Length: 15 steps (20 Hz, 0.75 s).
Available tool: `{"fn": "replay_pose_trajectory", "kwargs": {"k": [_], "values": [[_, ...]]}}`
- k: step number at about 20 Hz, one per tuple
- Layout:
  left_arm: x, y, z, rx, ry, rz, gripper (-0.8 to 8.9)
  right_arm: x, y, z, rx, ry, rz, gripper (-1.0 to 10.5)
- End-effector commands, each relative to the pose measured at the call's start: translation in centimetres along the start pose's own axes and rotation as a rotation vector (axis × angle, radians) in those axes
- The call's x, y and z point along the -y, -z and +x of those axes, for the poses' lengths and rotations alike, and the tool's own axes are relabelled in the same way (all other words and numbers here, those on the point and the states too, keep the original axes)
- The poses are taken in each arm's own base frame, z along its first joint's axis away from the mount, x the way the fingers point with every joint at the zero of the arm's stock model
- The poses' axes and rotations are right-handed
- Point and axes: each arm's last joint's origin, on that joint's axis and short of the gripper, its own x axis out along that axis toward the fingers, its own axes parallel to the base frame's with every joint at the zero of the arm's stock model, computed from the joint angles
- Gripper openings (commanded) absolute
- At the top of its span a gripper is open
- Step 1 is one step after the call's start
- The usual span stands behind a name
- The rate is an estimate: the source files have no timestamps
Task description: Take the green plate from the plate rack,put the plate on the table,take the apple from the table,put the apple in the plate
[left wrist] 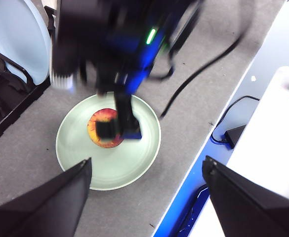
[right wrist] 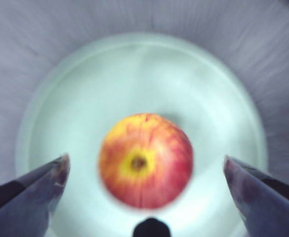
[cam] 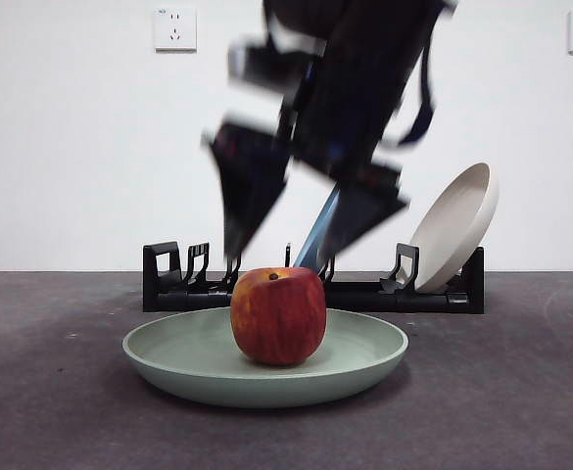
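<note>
The red apple [cam: 278,315] sits in the middle of the pale green plate [cam: 369,354], which lies flat on the dark grey table [cam: 521,392] in front of the black plate rack [cam: 364,294]. My right gripper [cam: 281,250] hangs open just above the apple, blurred, with one jaw on each side; the right wrist view shows the apple [right wrist: 145,160] free between the open jaws on the plate [right wrist: 218,103]. My left gripper [left wrist: 146,162] is open and empty, high above the plate [left wrist: 109,170] and the apple [left wrist: 97,123], looking down on the right arm.
A beige plate [cam: 453,227] leans in the rack's right end. A blue plate [left wrist: 16,39] stands in the rack [left wrist: 6,94]. The table's edge, cables and a white surface [left wrist: 277,148] lie beside the plate.
</note>
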Motion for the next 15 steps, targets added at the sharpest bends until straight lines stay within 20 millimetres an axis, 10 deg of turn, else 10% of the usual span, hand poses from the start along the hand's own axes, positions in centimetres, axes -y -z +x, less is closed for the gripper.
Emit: {"fn": "replay_pose_trajectory", "kwargs": {"k": [1,9,15], "values": [[-0.1,0.0,0.0,0.002,-0.004,-0.009,3.77,-0.3,0.4,-3.9,0.031,0.001,0.017,6.3],[0.2,0.0,0.0,-0.005,0.068,-0.009,3.76,-1.3,6.8,-16.6,-0.066,-0.089,0.068,6.3],[0.3,0.2,-0.1,-0.031,0.134,-0.006,3.76,-1.8,9.7,-20.3,-0.049,-0.164,0.089,6.3]]}}
